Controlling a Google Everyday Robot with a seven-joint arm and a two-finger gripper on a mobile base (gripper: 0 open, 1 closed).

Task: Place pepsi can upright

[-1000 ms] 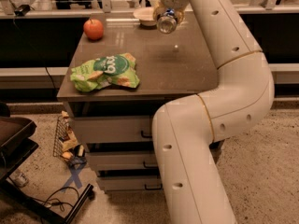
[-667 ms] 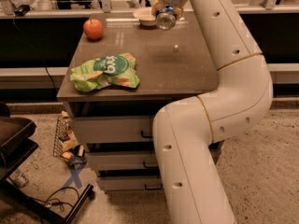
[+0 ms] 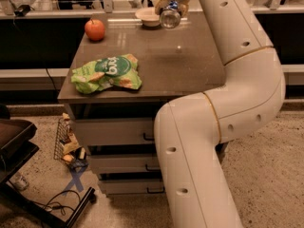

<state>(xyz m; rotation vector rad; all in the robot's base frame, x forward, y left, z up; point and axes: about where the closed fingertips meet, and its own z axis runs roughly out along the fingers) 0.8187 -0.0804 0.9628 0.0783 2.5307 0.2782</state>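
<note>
My gripper (image 3: 170, 9) is at the far edge of the brown table (image 3: 190, 65), above its back middle part. It is shut on the pepsi can (image 3: 170, 17), which is held tilted with its silver end facing the camera and a bit of blue showing above. The can is in the air, just in front of a small white bowl (image 3: 148, 17). The white arm comes up from the lower right and hides the table's right side.
A red apple (image 3: 95, 29) sits at the back left of the table. A green chip bag (image 3: 108, 73) lies near the front left edge. Drawers are below the tabletop. A dark chair base and cables are on the floor at left.
The gripper with the can has moved a little farther back and up, towards the white bowl. The apple and chip bag have not moved.
</note>
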